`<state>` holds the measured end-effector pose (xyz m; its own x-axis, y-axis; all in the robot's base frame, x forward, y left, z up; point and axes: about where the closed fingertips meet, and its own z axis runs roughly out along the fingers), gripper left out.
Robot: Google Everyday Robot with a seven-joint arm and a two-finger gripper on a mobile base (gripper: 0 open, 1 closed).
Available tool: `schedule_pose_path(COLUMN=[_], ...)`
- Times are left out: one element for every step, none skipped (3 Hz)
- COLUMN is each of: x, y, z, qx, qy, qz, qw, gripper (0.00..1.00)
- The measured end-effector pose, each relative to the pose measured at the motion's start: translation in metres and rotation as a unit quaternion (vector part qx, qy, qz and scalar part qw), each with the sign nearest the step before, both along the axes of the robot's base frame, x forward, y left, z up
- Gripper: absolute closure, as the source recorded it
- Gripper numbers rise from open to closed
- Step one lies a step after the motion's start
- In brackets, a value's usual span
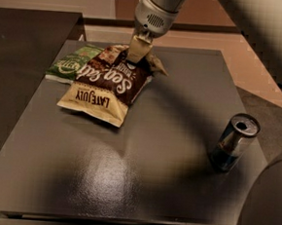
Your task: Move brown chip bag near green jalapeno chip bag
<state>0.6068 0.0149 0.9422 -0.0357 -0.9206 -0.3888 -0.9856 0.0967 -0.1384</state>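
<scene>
The claw [137, 53] is down at the far end of the brown chip bag [108, 90], opening on its crinkled top. The bag hangs just above the dark desk [141, 173], its left edge overlapping the green jalapeno chip bag [69, 65]. A drink can [234, 141] stands well apart, off right.

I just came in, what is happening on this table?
The robot's gripper, at the far side of the dark table, has its jaws opening on the top end of the brown chip bag. The bag hangs right beside the green jalapeno chip bag, covering its right edge in this view. A drink can stands apart at the right.
</scene>
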Motion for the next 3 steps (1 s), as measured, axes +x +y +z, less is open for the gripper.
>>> schedule_pose_path(x=[0.013,0.03,0.047], y=[0.021,0.037,0.046], z=[0.004,0.008,0.009], qx=[0.021,0.037,0.041], qy=[-0.014,-0.033,-0.048], qz=[0.018,0.024,0.022], qw=[0.9995,0.9985,0.9978], gripper=[0.59,0.35,0.12])
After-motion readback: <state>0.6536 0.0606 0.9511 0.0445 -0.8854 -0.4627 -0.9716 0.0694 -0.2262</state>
